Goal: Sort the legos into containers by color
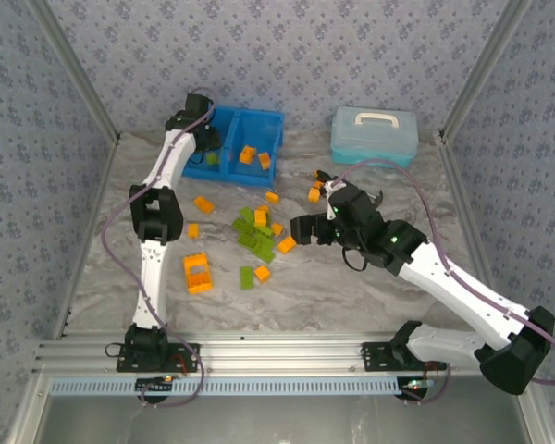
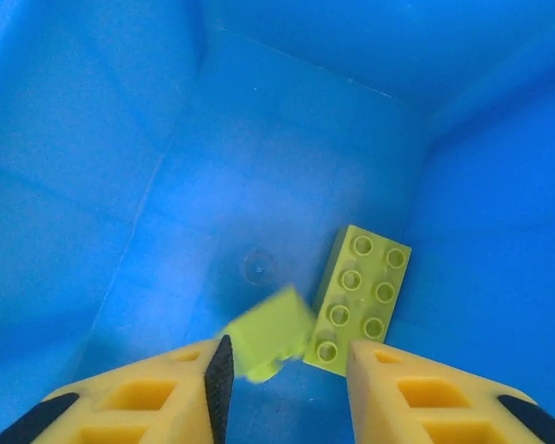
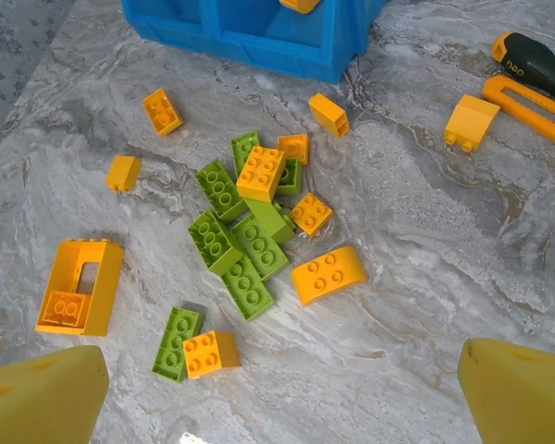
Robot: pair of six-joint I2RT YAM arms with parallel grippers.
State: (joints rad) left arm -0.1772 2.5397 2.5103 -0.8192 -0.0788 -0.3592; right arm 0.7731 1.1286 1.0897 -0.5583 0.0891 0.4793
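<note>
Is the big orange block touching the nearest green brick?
Apart. Right wrist view shows bare marble between the big orange block and that green brick.

Tabletop (image 1: 370, 296): grey-white marbled surface. Pale blue lidded case (image 1: 375, 135) stood at the far right, lid down, white handle (image 1: 376, 118) on top. A black-and-orange hand tool (image 3: 536, 65) lay just beside a plain orange one (image 3: 529, 113), nearer than the case and to its left. Walls (image 1: 351, 46) were grey-blue with a small repeating pattern. A metal rail (image 1: 287, 356) ran along the near edge.
</note>
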